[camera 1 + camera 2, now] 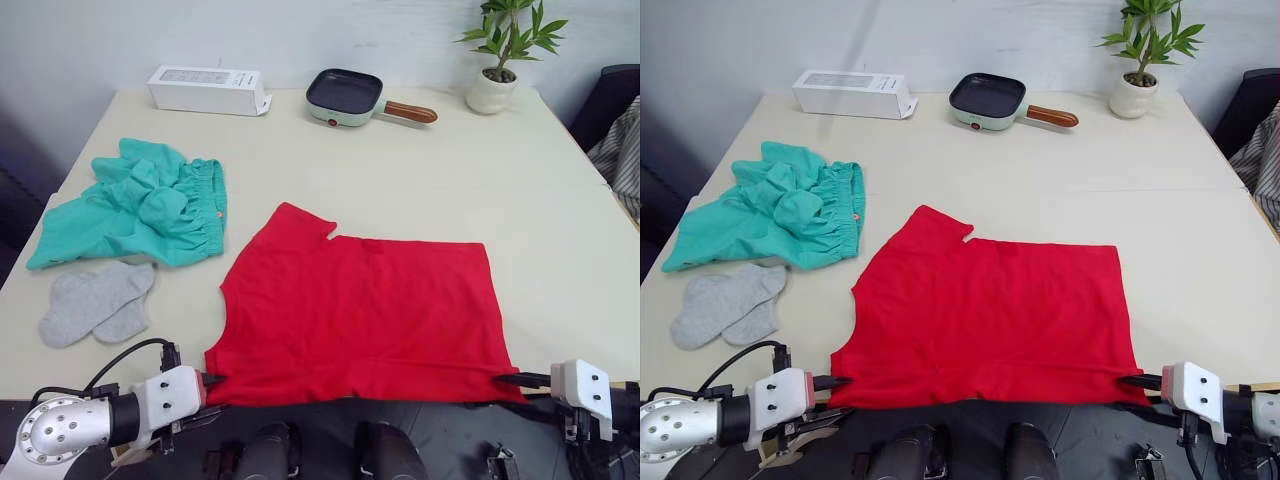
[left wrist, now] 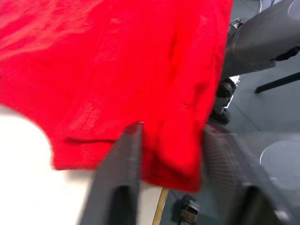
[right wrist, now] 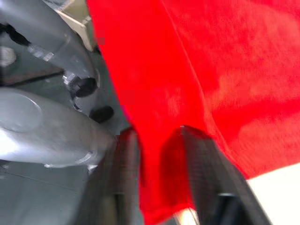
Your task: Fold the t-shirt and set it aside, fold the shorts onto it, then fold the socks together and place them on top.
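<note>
The red t-shirt point(image 1: 360, 310) lies spread flat on the table point(image 1: 450, 180), its near hem hanging over the front edge. My left gripper point(image 1: 212, 379) is at the shirt's near left corner, and in the left wrist view the fingers point(image 2: 124, 173) stand apart with the red hem between them. At the near right corner is my right gripper point(image 1: 505, 378), also open, astride the hem point(image 3: 159, 154). The teal-green shorts point(image 1: 140, 215) lie crumpled at the left. Just in front of them lie the grey socks point(image 1: 95, 303), side by side.
Along the back edge stand a white box point(image 1: 208, 90), a small pan point(image 1: 345, 96) with a wooden handle, and a potted plant point(image 1: 500, 60). A dark chair point(image 1: 615, 100) with cloth on it stands at the far right.
</note>
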You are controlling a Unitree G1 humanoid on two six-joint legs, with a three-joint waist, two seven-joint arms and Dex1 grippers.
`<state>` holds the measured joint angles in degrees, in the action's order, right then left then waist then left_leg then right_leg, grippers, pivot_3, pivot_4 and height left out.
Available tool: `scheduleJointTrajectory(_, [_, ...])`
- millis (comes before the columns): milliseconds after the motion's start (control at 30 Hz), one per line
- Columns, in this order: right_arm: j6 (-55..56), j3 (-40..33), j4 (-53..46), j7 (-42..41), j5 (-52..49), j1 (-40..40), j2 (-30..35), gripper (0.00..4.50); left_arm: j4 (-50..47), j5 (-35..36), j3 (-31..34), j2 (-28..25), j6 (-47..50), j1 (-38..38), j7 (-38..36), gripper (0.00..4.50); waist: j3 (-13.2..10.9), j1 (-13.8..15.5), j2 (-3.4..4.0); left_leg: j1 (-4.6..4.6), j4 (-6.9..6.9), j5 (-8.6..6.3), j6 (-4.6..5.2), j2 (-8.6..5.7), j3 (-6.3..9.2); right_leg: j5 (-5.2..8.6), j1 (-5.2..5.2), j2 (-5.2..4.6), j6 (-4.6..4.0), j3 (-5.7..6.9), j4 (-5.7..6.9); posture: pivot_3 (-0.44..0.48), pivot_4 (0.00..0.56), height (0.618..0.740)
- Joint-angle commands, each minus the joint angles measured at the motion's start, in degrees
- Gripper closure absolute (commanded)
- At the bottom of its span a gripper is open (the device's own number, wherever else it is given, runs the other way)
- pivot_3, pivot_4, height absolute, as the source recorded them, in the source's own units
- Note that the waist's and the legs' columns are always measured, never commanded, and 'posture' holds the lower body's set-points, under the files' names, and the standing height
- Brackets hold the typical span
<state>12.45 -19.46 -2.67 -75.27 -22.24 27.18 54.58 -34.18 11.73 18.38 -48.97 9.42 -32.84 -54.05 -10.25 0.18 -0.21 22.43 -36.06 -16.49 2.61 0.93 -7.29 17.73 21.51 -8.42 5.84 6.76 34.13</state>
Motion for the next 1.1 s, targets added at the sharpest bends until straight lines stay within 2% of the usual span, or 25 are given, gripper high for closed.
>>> scheduleJointTrajectory(33, [-2.6, -6.2, -0.8, -3.1, -3.2, 1.7, 2.7, 1.43, 0.4, 5.5, 7.4, -2.0, 1.6, -0.9, -5.1, 1.57, 0.0, 0.2, 0.01, 0.00, -0.02, -0.02, 0.02, 0.00, 0.00, 0.00, 0.00, -0.01, 0.00, 0.03, 0.00, 0.000, 0.150, 0.740])
scheduleJointTrajectory(167, [-7.3, -11.5, -0.4, -6.5, -6.6, 1.9, 4.6, 0.03, 4.5, 11.3, 14.9, -5.7, 5.9, -1.6, -13.5, 1.57, 0.0, 0.0, -0.01, 0.04, -0.12, -0.01, 0.09, 0.00, -0.01, 0.01, -0.03, -0.02, -0.02, 0.09, -0.09, 0.000, 0.150, 0.740])
scheduleJointTrajectory(233, [-7.4, -12.6, 1.0, -8.0, -7.5, -0.2, 5.1, 0.01, 6.8, 13.5, 17.5, -8.0, 8.6, -1.7, -17.6, 1.41, -0.1, -0.1, -0.05, 0.00, -0.12, -0.01, 0.09, 0.03, 0.02, 0.08, 0.01, -0.01, -0.14, 0.12, -0.10, 0.000, 0.150, 0.740])
scheduleJointTrajectory(333, [-13.2, -13.4, 3.8, -8.4, -9.4, -5.3, 7.6, 0.00, 10.9, 17.3, 18.3, -11.4, 14.5, 2.9, -19.3, 0.68, -0.2, -0.3, 0.13, -0.01, -0.12, 0.00, 0.08, 0.03, 0.01, 0.14, 0.03, -0.01, -0.26, 0.10, -0.10, 0.000, 0.150, 0.740])
scheduleJointTrajectory(400, [-16.4, -11.2, 8.5, -5.5, -9.4, -13.7, 8.7, 0.00, 16.0, 19.0, 13.7, -11.8, 17.2, 13.4, -16.0, 0.03, -0.3, -0.3, 0.37, -0.02, -0.17, 0.02, 0.10, 0.01, 0.01, 0.13, 0.08, -0.04, -0.27, 0.07, -0.10, 0.000, 0.150, 0.740])
scheduleJointTrajectory(500, [-17.6, -6.0, 16.0, -3.2, -6.9, -26.5, 8.1, 0.00, 22.4, 17.5, 5.0, -10.3, 19.9, 28.5, -11.8, 0.03, -0.5, -0.2, 0.56, -0.05, -0.25, 0.13, 0.04, 0.01, 0.02, 0.00, 0.07, -0.04, -0.43, 0.05, -0.07, 0.000, 0.150, 0.740])
scheduleJointTrajectory(567, [-19.3, -0.9, 20.8, -1.2, -4.2, -36.0, 6.4, 0.00, 27.3, 14.4, -1.5, -8.1, 20.0, 38.8, -9.0, 0.03, -0.5, -0.2, 0.57, -0.01, -0.19, 0.27, -0.05, 0.00, 0.00, -0.26, 0.06, -0.05, -0.03, 0.06, 0.03, 0.000, 0.150, 0.740])
scheduleJointTrajectory(700, [-18.6, 10.5, 37.7, 1.9, 5.5, -58.2, 0.1, 0.00, 43.9, 5.3, -15.2, 2.8, 21.0, 63.6, -1.1, 0.03, -0.7, -0.3, 0.43, 0.01, -0.27, 0.53, -0.44, -0.06, -0.10, -0.33, 0.14, 0.01, 0.10, 0.18, 0.65, 0.000, 0.150, 0.740])
scheduleJointTrajectory(767, [-16.0, 13.9, 48.3, 4.3, 10.0, -67.7, -3.1, 0.00, 53.1, 1.9, -18.8, 8.1, 20.7, 72.5, 1.6, 0.03, -0.8, -0.3, 0.32, 0.20, -0.43, 0.91, -0.07, -0.11, -0.25, -0.37, 0.34, 0.22, 0.18, 0.59, 0.96, 0.000, 0.150, 0.740])
scheduleJointTrajectory(867, [-13.5, 17.4, 60.9, 7.1, 15.0, -77.2, -6.0, 0.00, 64.3, -2.7, -22.7, 12.7, 17.4, 80.9, 3.7, 0.03, -0.8, -0.5, 0.24, 1.01, -1.08, 1.01, 0.01, -0.15, -0.38, -0.39, 1.14, 0.42, 0.26, 0.54, 1.80, 0.000, 0.150, 0.740])
scheduleJointTrajectory(1100, [-14.3, 19.7, 74.7, 13.2, 21.5, -86.5, -8.8, 0.00, 86.0, -8.3, -24.4, 19.8, 11.4, 93.2, 9.3, 0.03, -1.0, -0.9, -0.10, 1.07, -1.14, 0.96, 0.16, -0.15, -0.48, -0.37, 1.14, 0.42, 0.46, 0.51, 1.71, 0.000, 0.150, 0.740])
